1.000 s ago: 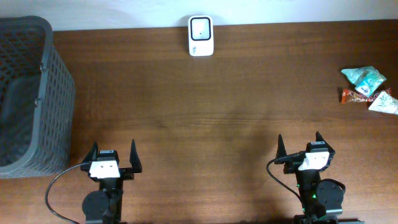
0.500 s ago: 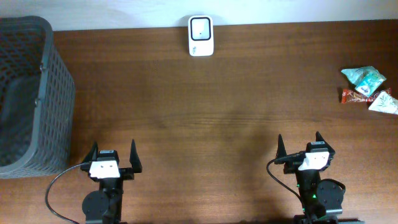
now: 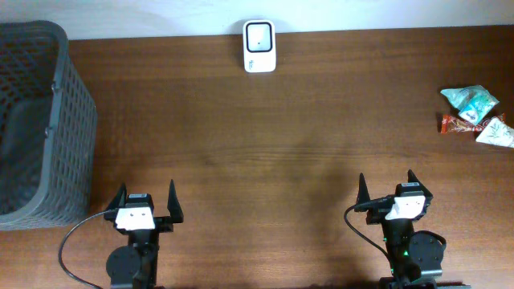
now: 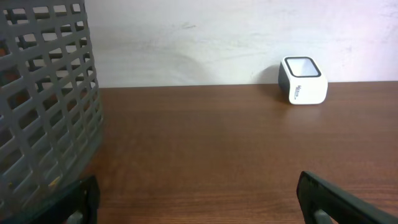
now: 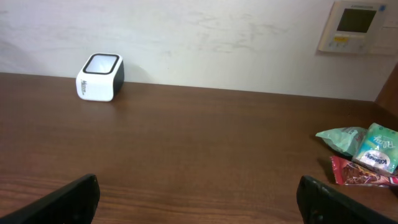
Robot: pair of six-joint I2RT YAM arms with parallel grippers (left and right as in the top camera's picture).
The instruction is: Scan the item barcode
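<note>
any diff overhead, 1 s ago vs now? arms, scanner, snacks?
Nothing visibly changed. The left hand and right hand stay open and empty at the near edge; the scanner, snack packets and basket are where they were.

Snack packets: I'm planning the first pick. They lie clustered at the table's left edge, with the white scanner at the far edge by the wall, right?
Not the left edge. The overhead view shows the snack packets clustered at the table's right edge, with the white scanner at the far edge by the wall.
</note>
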